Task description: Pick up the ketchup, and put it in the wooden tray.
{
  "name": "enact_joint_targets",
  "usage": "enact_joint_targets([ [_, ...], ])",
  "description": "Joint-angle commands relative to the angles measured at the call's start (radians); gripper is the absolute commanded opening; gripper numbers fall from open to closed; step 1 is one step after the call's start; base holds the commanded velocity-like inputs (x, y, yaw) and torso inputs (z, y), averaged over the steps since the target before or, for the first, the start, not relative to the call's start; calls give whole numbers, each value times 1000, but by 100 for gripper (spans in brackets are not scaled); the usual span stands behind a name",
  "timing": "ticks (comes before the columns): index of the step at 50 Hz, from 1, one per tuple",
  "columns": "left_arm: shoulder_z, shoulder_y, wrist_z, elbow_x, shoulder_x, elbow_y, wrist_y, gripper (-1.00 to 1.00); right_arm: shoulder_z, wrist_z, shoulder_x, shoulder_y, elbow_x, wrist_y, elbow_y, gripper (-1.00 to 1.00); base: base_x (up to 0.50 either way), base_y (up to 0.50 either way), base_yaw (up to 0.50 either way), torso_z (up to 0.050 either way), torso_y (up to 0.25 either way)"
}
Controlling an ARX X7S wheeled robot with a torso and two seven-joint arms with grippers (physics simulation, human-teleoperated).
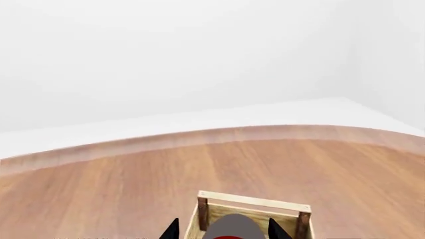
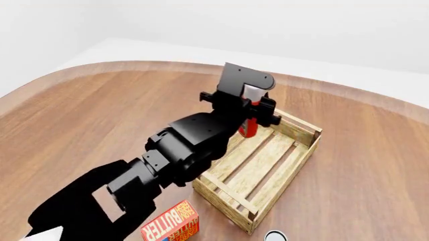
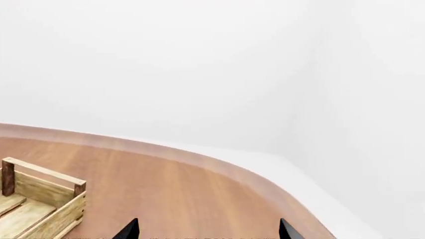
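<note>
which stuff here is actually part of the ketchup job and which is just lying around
Part of the job:
ketchup, held in the left gripper
wooden tray

Just lying about:
butter box
small white-rimmed object at the near edge, too cut off to identify

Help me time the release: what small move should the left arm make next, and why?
Probably lower it a little, then open. The left pincer holds the ketchup upright over the wooden tray, at its far corner; whether the bottle touches the slats is unclear.

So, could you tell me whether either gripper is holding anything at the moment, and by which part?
The left gripper holds the ketchup by its upper part, near the cap, over the wooden tray. The right gripper holds nothing.
</note>
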Motion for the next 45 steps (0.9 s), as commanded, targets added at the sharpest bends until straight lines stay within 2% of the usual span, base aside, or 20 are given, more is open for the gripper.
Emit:
enact_joint_targets([
  [1, 285, -95, -65, -281, 3, -54, 172, -100, 106, -61, -11, 15, 40, 40, 18, 100, 0, 0, 0, 0, 0],
  [8, 349, -113, -78, -339, 3, -43, 213, -100, 136, -42, 44, 47, 80, 84, 42, 100, 0, 0, 0, 0, 0],
  [20, 366, -119, -71, -354, 3, -49, 224, -100, 147, 0, 103, 88, 120, 146, 49, 100, 0, 0, 0, 0, -6],
  [45, 367, -120, -113, -371, 4, 24, 200, -100, 241, -2, 86, 49, 189, 162, 22, 100, 0, 0, 0, 0, -135],
])
